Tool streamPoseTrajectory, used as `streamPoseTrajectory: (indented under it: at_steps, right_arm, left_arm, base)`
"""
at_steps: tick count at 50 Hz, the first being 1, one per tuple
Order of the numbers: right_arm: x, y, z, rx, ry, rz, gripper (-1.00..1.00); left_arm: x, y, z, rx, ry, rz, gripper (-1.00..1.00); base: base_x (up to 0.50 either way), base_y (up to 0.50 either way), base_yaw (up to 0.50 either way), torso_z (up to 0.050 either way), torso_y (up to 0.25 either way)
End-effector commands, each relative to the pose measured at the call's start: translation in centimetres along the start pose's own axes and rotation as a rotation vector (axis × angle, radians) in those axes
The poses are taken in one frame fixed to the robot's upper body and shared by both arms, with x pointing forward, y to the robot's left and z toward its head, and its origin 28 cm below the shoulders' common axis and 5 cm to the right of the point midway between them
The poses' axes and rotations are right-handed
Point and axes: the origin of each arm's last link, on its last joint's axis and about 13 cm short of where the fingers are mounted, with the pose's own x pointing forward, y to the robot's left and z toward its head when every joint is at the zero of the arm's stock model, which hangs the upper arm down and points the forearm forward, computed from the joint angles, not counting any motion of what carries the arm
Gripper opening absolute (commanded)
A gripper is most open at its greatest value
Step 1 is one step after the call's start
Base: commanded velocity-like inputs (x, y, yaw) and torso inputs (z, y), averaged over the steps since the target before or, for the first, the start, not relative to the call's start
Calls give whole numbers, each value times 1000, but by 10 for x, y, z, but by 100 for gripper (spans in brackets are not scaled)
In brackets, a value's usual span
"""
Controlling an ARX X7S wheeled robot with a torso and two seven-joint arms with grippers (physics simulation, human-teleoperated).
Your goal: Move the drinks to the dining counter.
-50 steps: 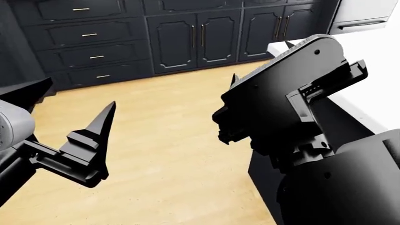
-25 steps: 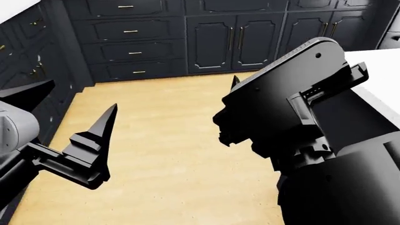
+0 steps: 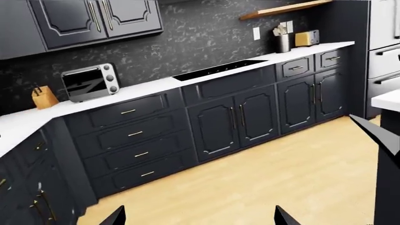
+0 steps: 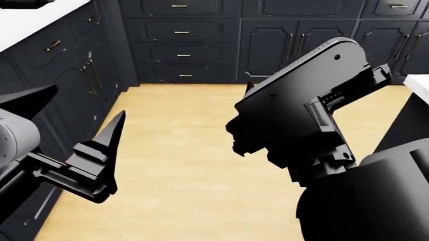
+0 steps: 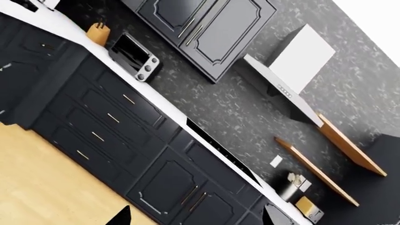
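No drink is in view in any of the 3 pictures: neither the wine bottle, the carton nor the small dark bottle can be found, so where they stand cannot be told. The step in hand is judged to be the search, or the travel toward them, not a grasp.

In the head view the left gripper [image 4: 74, 145] is held out over the wooden floor [image 4: 181, 150], its 2 pointed fingers spread wide with nothing between them. The right gripper [image 4: 242, 113] is largely hidden behind its own arm in that view; in the right wrist view only 2 finger tips show at the picture's edge, well apart and with nothing between them, so it is taken to be open and empty.

A run of dark panelled cabinets [image 4: 268, 45] with brass handles is seen ahead, and a white worktop [image 4: 33, 20] is carried by the cabinets at the robot's left. In the left wrist view that worktop [image 3: 144, 89] bears a toaster oven [image 3: 89, 82] and a knife block [image 3: 43, 97] toward its corner, with a black cooktop [image 3: 218, 69] set into it farther along. A small white patch [image 4: 419, 83] at the head view's right edge may be the dining counter, though this cannot be confirmed.

The next move is judged to call for the base or head to be turned until the drinks are found, and only then for an arm to be reached out.
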Motion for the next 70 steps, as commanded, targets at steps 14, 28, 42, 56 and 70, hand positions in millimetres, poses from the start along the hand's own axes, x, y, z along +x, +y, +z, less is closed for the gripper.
streamPoseTrajectory:
  at_steps: [14, 28, 42, 56, 70]
  right_arm:
    - [0, 0, -1, -3, 3, 2, 100]
    - [-1, 0, -3, -1, 5, 1, 100]
    - [0, 1, -2, -4, 6, 5, 100]
    - [0, 1, -1, -5, 3, 11, 100]
    - [0, 2, -2, -16, -8, 6, 100]
  left_arm:
    - [1, 0, -1, 4, 2, -2, 100]
    - [1, -1, -2, 4, 6, -4, 100]
    - [1, -1, -2, 5, 5, -7, 100]
    - [2, 0, -1, 8, 4, -7, 100]
    - [3, -1, -3, 7, 9, -7, 100]
  base:
    - [8, -133, 500, 0, 1]
    - [19, -131, 500, 0, 0]
    - [32, -132, 500, 0, 1]
    - [54, -161, 441, 0, 0]
    - [89, -218, 307, 0, 1]
